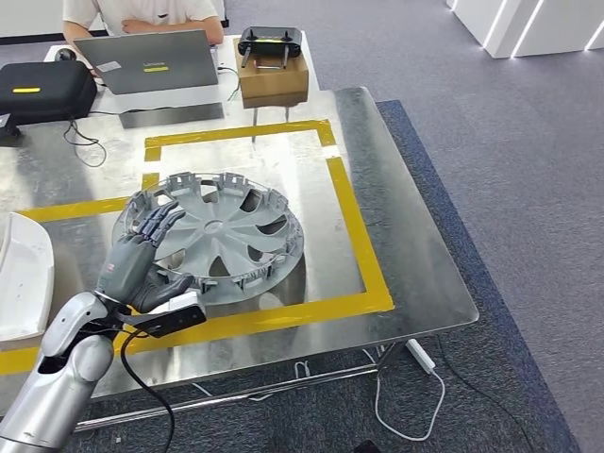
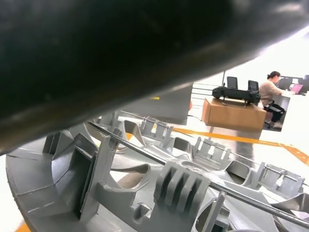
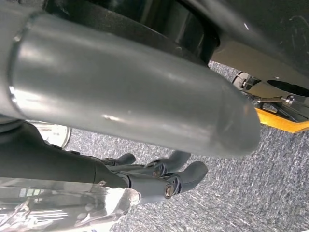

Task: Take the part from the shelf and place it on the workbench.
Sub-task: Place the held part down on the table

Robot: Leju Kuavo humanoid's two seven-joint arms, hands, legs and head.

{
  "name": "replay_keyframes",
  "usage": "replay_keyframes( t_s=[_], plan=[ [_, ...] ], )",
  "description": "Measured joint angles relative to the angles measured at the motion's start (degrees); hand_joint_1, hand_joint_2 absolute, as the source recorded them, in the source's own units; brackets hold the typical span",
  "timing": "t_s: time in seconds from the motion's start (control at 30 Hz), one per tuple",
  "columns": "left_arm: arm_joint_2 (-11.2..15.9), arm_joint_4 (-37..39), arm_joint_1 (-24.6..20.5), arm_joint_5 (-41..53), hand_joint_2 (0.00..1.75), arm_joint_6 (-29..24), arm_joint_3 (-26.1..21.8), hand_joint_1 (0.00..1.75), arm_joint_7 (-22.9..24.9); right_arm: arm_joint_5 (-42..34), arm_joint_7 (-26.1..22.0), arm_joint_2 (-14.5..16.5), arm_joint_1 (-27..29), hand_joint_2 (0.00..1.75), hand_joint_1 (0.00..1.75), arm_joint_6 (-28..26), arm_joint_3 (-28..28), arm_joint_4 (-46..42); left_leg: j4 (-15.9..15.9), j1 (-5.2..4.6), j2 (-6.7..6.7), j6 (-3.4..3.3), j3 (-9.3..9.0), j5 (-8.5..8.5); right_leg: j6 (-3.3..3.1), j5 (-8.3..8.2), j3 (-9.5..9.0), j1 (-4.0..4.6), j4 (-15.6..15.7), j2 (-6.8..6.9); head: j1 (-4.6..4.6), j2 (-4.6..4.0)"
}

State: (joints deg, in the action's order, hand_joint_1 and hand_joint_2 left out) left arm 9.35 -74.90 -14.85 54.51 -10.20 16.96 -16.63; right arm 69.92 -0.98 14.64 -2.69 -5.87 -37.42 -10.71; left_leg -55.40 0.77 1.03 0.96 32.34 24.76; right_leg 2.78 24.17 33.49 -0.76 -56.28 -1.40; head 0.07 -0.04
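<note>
A grey wheel cover [image 1: 213, 236], the part, is lying flat on the metal workbench [image 1: 406, 255], inside the rectangle marked out in yellow tape [image 1: 352, 226], its ribbed clips facing up. The robot's left hand [image 1: 139, 260] is reaching over the cover's near-left edge, dark fingers [image 1: 160, 222] spreading apart above the rim and thumb pointing toward the cover's near rim; whether any finger is touching the plastic cannot be told from the head view. The left wrist view is looking along the cover's moulded ribs [image 2: 180, 186] and a thin wire ring [image 2: 233, 193] running around them. The right hand [image 3: 164, 174] is hanging beside the robot's body over grey carpet [image 3: 255, 193], fingers stretching out loosely with nothing in them. A white moulded piece [image 1: 22, 274] is sitting at the bench's left edge. At the far side, a person [image 1: 142, 14] is working at a grey laptop [image 1: 146, 61], next to a black case [image 1: 42, 90] and a cardboard box [image 1: 274, 80] carrying a black controller [image 1: 269, 42]. A white cable [image 1: 406, 415] is trailing on the floor below the bench.
</note>
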Motion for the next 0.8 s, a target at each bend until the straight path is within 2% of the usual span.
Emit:
replay_keyframes(
  t_s=[0.17, 0.33, 0.5, 0.8],
  plan=[
    [-0.27, 0.0, 0.02, -0.21, 0.0, -0.01, 0.02, 0.0, -0.02, 0.0, 0.07, 0.0, 0.0, 0.0, 0.0, -0.08, 0.0, 0.0, 0.0, 0.0, 0.0, 0.0, 0.0, 0.0, 0.0, 0.0, 0.0, 0.0, 0.0, 0.0, 0.0, 0.0],
    [-1.72, -0.49, -0.06, -4.0, 0.0, 0.41, 0.01, 0.0, -0.31, -0.02, 0.23, 0.02, -0.01, 0.0, 0.0, -0.07, -0.01, 0.0, 0.0, 0.0, 0.01, 0.0, 0.0, 0.0, 0.0, 0.0, 0.0, 0.0, 0.0, 0.03, 0.0, 0.0],
    [-2.96, -3.81, -1.5, -7.83, 0.0, 0.98, -0.52, 0.0, 0.58, -0.01, 0.72, 0.02, 0.02, 0.0, 0.0, -0.02, 0.0, 0.0, 0.0, 0.0, 0.0, 0.0, 0.0, 0.0, 0.0, -0.02, 0.0, 0.0, 0.0, 0.0, 0.0, 0.0],
    [-3.05, -10.78, -4.55, -14.19, 0.0, 1.08, -4.53, 0.0, 0.83, 0.0, 0.83, 0.02, 0.03, 0.0, 0.0, -0.1, 0.0, 0.0, 0.0, 0.08, 0.01, 0.01, 0.0, 0.0, -0.01, -0.01, 0.01, 0.07, -0.05, 0.01, 0.0, 0.0]
  ],
)
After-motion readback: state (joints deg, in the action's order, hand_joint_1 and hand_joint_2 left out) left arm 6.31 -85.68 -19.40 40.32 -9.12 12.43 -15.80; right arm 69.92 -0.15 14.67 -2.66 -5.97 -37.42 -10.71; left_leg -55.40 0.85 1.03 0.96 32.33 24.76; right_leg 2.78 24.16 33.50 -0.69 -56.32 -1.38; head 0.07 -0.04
